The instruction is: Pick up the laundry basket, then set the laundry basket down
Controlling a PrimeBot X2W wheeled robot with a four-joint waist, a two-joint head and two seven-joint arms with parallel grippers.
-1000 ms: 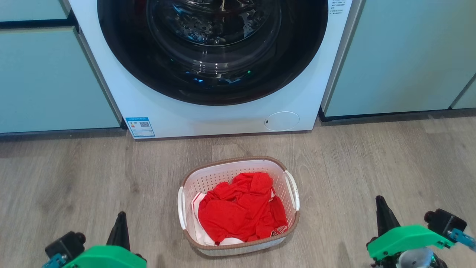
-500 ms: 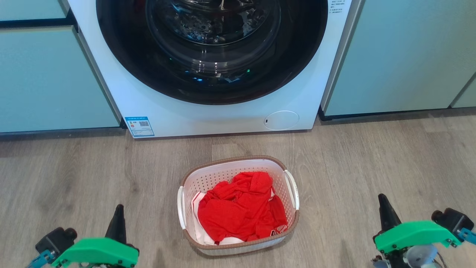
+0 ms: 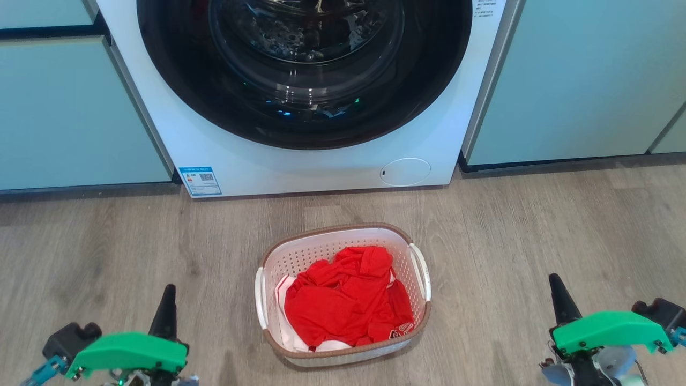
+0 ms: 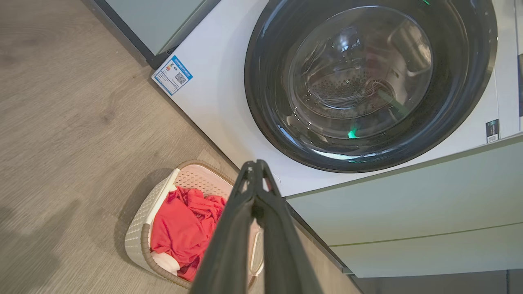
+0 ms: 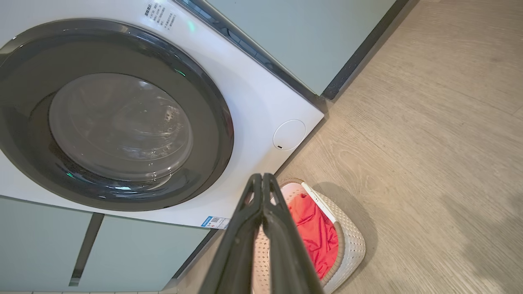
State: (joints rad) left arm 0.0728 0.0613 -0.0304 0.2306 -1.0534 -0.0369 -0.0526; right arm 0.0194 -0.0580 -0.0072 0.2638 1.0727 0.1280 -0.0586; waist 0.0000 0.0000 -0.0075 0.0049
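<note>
Basket: white perforated plastic laundry basket with brown rim [image 3: 321, 252] sits on the grey wood floor [image 3: 536, 225], between both arms.
Pincers: left pincer [image 3: 169, 292] and right pincer [image 3: 554, 284] clenched, empty.
Change: arms drifted outward; pickup not begun.

**Green Shells, Dark Fingers**

Lower left of the head view: the left gripper [image 3: 169, 292] carries a bright green cover [image 3: 128, 351] over a black housing [image 3: 67, 339] with a small blue fitting [image 3: 43, 370]. Lower right, the right gripper [image 3: 553, 281] matches. Both taper to long, dark, pointed fingers.
</note>
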